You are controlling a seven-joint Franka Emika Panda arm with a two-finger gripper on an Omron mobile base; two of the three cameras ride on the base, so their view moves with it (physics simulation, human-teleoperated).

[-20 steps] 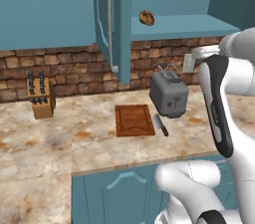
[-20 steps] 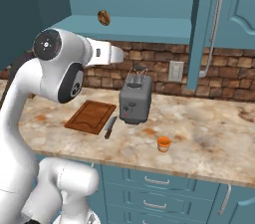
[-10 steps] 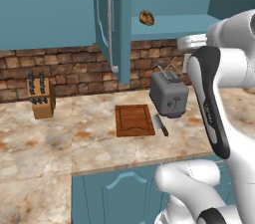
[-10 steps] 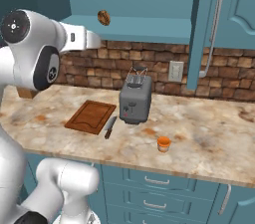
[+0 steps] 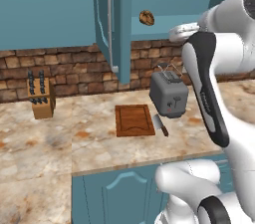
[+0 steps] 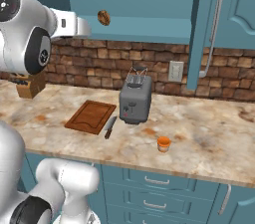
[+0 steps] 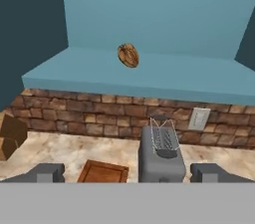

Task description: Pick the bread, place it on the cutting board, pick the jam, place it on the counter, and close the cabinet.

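Bread [image 7: 128, 55] in cabinet [image 7: 149, 9], ahead of spread gripper [image 7: 127, 172].

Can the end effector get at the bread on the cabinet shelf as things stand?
Probably yes. The bread sits about midway back on the open cabinet shelf, straight ahead in the hand view, with both doors swung aside. The end effector is spread wide, and nothing lies between; the toaster stands lower.

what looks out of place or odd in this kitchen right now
The small brown mottled bread lump sits alone on the floor of the open teal wall cabinet, an odd spot for it. The dark-brown wooden cutting board lies bare, a cleaver beside it. Nothing spilled or damaged.
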